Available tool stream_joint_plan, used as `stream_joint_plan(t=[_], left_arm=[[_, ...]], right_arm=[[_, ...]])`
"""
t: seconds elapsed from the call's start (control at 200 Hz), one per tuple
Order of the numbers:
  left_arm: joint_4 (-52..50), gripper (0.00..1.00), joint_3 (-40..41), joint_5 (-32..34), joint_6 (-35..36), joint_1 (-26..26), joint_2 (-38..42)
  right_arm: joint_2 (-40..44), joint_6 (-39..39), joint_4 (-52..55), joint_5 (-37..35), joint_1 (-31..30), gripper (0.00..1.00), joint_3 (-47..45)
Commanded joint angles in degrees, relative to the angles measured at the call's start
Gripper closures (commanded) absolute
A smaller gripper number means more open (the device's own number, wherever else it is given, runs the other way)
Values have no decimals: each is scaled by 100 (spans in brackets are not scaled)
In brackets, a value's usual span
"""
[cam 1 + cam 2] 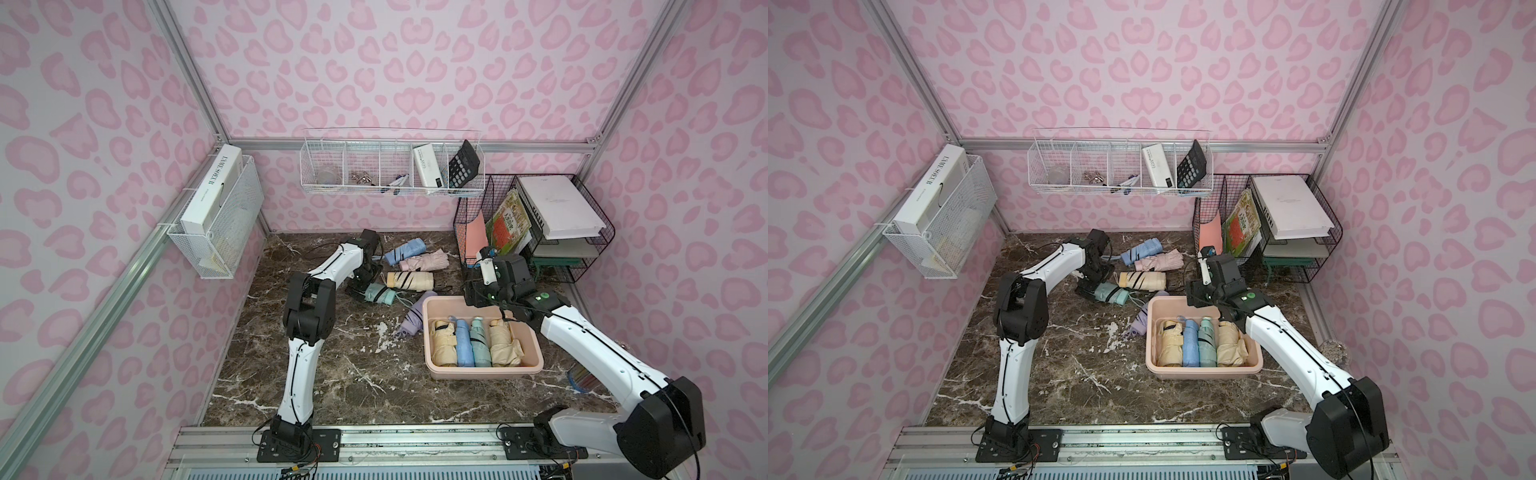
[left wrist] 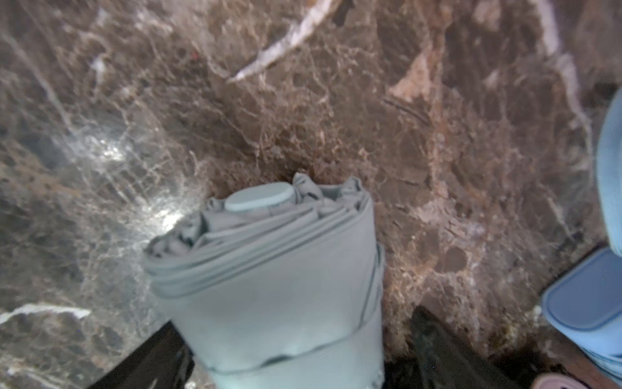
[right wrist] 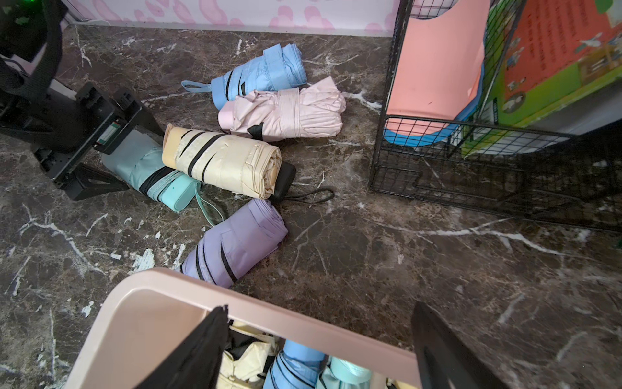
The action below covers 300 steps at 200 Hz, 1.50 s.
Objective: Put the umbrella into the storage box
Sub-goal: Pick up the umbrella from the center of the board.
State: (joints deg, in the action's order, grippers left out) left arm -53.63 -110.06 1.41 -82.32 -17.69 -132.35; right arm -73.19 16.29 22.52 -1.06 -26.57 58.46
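Your left gripper (image 1: 362, 286), spread wide, straddles the mint-green umbrella (image 1: 382, 295) lying on the table (image 1: 332, 374) left of the storage box (image 1: 486, 372); your right gripper (image 3: 319, 313) hangs released and empty over its far rim.

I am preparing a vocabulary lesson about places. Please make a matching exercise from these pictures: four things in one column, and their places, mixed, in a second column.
Things
1. loose teal umbrella
2. purple umbrella
3. calculator
4. right gripper

Places
A. in the wall basket
B. by the far rim of the box, open and empty
C. between the fingers of the open left gripper
D. lying just outside the box

Pairs: 1-C, 2-D, 3-A, 4-B
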Motion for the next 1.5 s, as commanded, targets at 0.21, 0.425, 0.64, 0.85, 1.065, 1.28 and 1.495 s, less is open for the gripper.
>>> stream_joint_plan(t=[0.21,0.425,0.64,0.85,1.065,1.28,1.495], left_arm=[[-405,28,-24,-45,-135,101,-131],[-476,48,263,-40,-30,193,188],[-269,64,881,-268,-55,224,1089],[77,70,1954,-535,-404,198,2500],[1033,73,3371,-614,-1115,121,4049],[1930,74,4164,-671,-1612,-1,4962],[2259,74,4264,-695,-1788,-126,5312]], right_arm=[[-44,66,-130,28,-4,21,43],[-71,111,-269,225,-6,22,60],[-155,438,-793,946,-219,20,148],[-740,1014,-1543,1724,-836,14,427],[-1533,2396,-2416,2589,-1014,7,784],[-1926,3134,-2959,2935,-1382,2,992],[-2225,3275,-2900,3094,-1610,2,1047]])
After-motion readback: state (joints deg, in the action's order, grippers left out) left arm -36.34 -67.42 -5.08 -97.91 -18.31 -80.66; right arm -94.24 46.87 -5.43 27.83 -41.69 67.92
